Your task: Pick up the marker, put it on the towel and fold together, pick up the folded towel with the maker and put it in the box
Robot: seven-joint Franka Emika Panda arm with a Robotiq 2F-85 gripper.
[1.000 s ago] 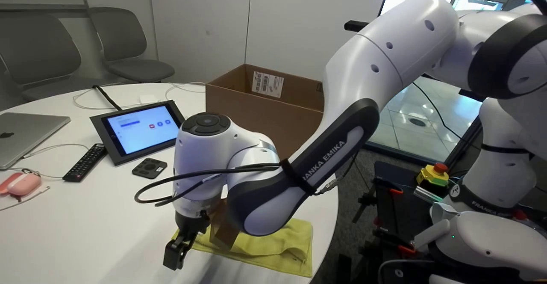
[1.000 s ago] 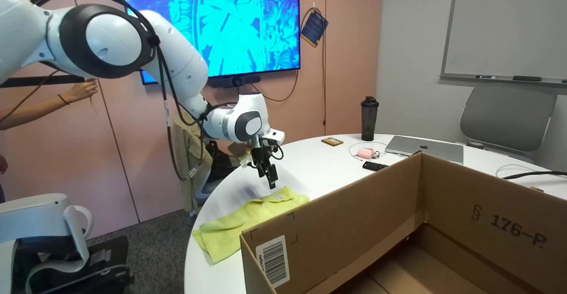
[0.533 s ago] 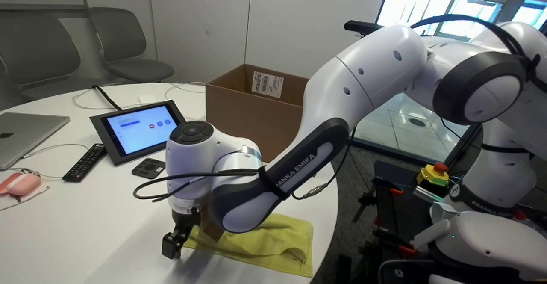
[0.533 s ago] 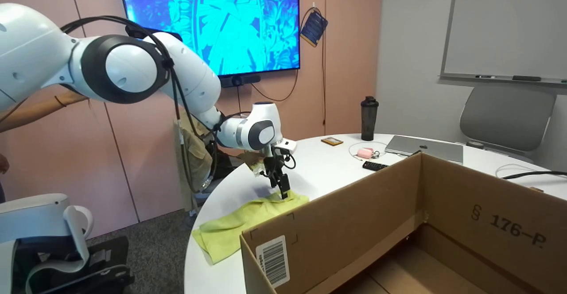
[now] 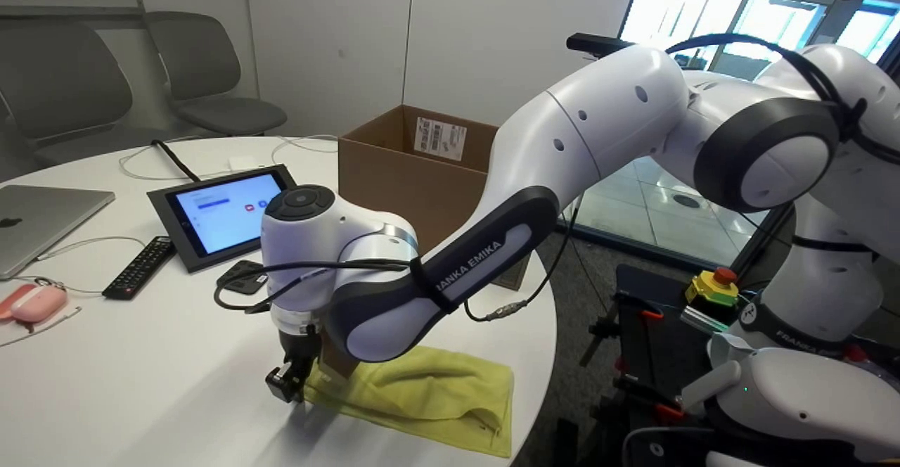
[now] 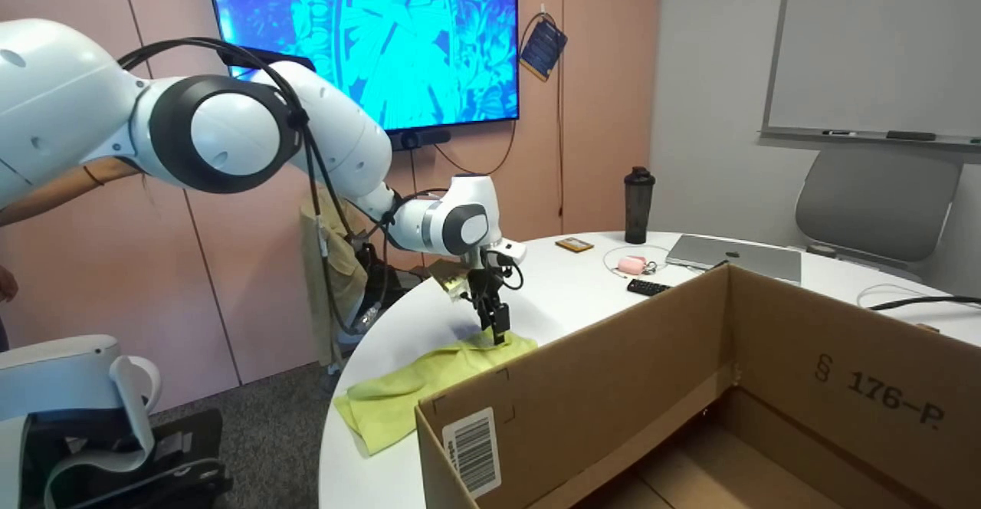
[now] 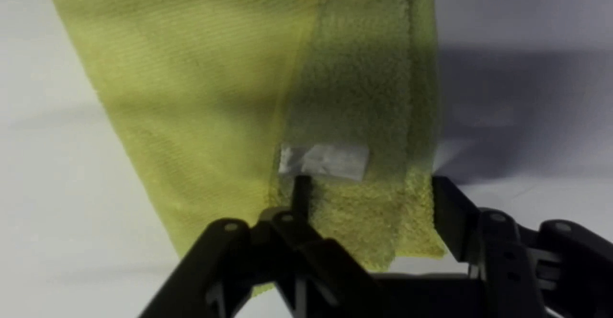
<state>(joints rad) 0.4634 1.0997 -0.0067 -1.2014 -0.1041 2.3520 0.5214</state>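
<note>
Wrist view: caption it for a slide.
Open tool at one end of the yellow towel, white tag showing.

The white arm point(image 5: 583, 143) bends downward, its black pincer point(image 7: 373, 200) pointing down with fingers point(image 7: 455, 217) apart.

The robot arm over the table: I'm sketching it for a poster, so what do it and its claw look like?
The arm is glossy white and rounded, with dark panels and a round dark disc at the wrist. White lettering ending in EMIKA marks one panel. Black cables loop along the arm, bound with black straps. The claw is black, with two jointed fingers.
</note>
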